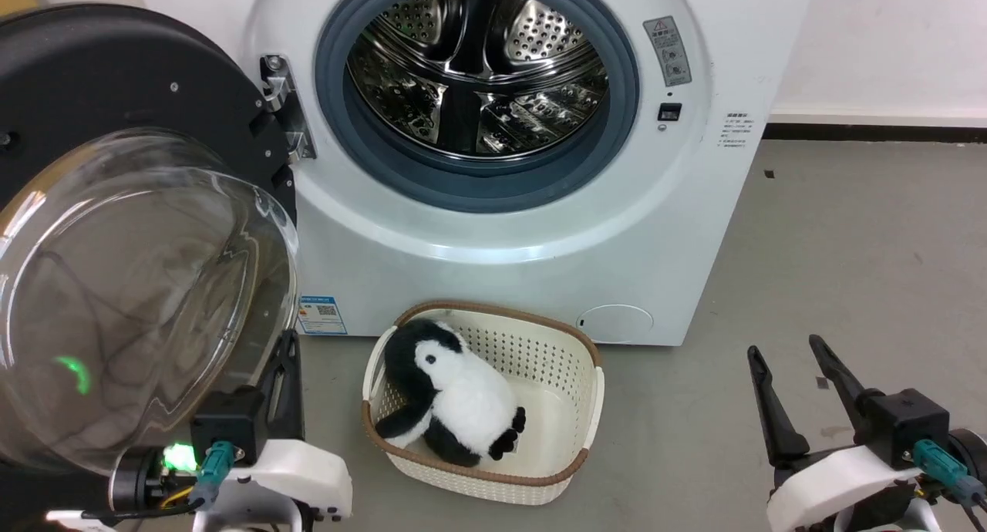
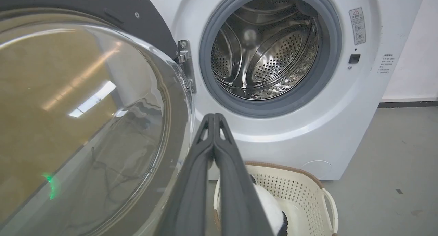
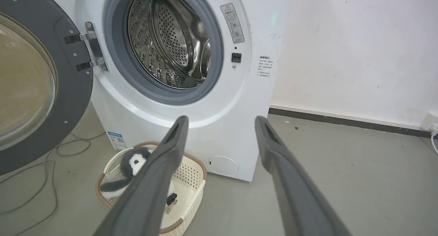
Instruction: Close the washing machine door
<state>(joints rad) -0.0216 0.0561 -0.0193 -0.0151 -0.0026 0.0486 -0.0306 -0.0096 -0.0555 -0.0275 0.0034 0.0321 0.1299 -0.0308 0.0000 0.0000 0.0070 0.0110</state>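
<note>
While the washing machine door (image 1: 139,285) is swung wide open left of the washing machine (image 1: 501,254), closing is judged not begun. The left gripper (image 2: 214,121), fingers pressed together, is held just beside the glass; the right gripper (image 1: 785,351) is spread.

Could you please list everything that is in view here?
washer: one, white, centre
drum: one, steel, inside the washer
gasket: one, grey-blue, around the drum's mouth
door: one, black with clear glass bowl, open, left of the drum
hinge: one, metal, between door and washer
basket: one, cream, on the floor before the washer
penguin: one, black and white, in the basket
label: one, blue, low on the washer
left gripper: one, dark, shut, beside the door's glass
right gripper: one, dark, open, lower right
</note>
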